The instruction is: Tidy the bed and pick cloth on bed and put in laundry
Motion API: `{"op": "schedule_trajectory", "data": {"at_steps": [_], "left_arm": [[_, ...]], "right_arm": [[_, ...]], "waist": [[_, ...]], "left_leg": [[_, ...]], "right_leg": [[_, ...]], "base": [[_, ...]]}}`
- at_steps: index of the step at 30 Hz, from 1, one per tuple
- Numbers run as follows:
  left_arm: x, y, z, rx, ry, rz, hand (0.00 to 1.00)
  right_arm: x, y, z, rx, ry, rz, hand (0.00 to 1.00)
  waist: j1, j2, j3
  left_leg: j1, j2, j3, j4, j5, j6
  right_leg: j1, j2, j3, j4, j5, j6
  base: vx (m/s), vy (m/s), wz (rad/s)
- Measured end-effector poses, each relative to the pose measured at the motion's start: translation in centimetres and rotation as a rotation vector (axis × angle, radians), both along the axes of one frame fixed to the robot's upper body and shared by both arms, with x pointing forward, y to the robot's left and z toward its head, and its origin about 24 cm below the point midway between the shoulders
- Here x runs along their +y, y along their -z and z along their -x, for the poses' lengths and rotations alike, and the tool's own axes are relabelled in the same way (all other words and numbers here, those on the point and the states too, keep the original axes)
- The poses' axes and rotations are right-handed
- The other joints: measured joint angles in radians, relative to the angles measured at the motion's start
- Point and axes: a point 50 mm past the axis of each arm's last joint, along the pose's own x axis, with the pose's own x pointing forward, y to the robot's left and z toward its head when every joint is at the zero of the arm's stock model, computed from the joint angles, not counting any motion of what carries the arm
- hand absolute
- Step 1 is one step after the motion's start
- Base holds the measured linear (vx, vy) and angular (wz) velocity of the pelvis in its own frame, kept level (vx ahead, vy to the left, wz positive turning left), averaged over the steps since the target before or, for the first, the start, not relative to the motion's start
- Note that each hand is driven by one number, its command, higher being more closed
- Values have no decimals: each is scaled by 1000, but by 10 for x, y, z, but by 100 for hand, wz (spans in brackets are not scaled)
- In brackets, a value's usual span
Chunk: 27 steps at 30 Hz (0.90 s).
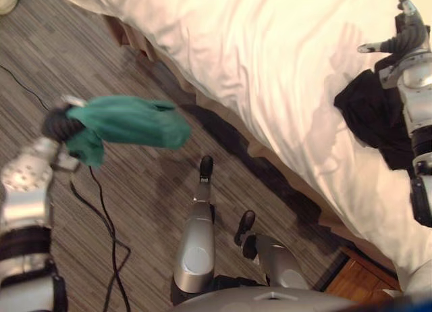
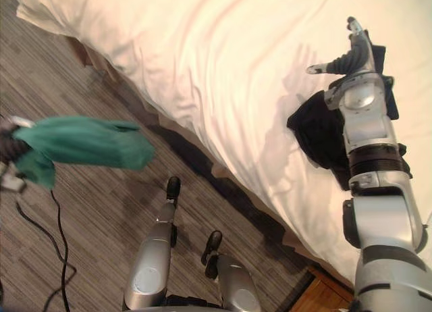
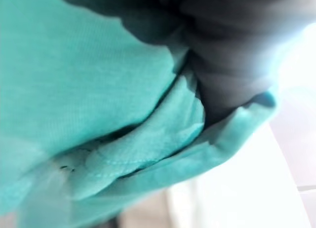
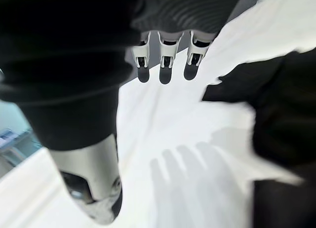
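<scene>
A grey wood-plank floor (image 1: 40,62) runs beside a bed (image 1: 256,69) under a white, softly creased cover, whose edge cuts diagonally across both eye views. A strip of brown base shows under the overhanging cover.

The green cloth (image 1: 128,121) is off the bed and in the air above the floor, well clear of the mattress edge. One end is bunched at the left hand (image 1: 59,125), a short fold hangs below it, and the rest streams out sideways toward the bed. The left hand is clamped on that bunched end. Its dark ribbed cover shows against the fabric and its fingers are mostly buried in the folds. In the left wrist view, green fabric (image 3: 98,90) with a stitched hem presses close around the hand's dark form.

A black cloth (image 2: 317,133) lies crumpled on the white cover near the bed's side edge, just beside the right arm. The right hand (image 2: 351,52) hangs above the cover just past this black heap. Its fingers (image 4: 165,65) are straight and spread and its thumb (image 4: 94,188) stands apart, holding nothing. In the right wrist view the black cloth (image 4: 281,114) lies to one side of the hand, with bare white cover beneath the fingertips.

At the lower corner by the bed's foot, a patch of warm brown wood (image 1: 358,278) meets the floor.
</scene>
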Motion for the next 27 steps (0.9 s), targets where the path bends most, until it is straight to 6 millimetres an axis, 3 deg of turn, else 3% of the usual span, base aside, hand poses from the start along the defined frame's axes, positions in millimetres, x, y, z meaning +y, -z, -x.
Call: {"op": "schedule_trajectory", "data": {"at_steps": [5,11,22,23,27], "left_arm": [[-1,21,9,32,-67,9,100],[-4,29,11,22,-109,35,100],[-21,36,5,21,-79,56,100],[-22,35,3,22,-77,59,100],[-23,29,-4,11,-71,67,100]], "right_arm": [[-17,-1,6,61,87,13,0],[-33,-3,15,65,140,-7,0],[-48,37,24,279,61,-103,0],[-47,38,23,289,49,-108,100],[-48,39,23,276,35,-126,100]], "waist": [[-29,14,9],[-59,34,20],[-79,64,30],[-79,65,30],[-80,65,30]], "left_leg": [[-33,7,13,0,18,7],[-32,0,36,0,19,8],[-39,-4,37,0,8,-6],[-39,-4,37,0,8,-6],[-40,-5,37,0,12,-1]], "right_leg": [[-52,0,11,32,0,0],[-77,-17,25,59,-11,5],[-126,-30,28,131,-48,-2],[-133,-30,28,137,-51,-4],[-135,-31,27,139,-53,-4]], "base": [[2,-6,-10],[22,7,-9],[0,-9,-3],[0,0,0],[8,-2,0]]}}
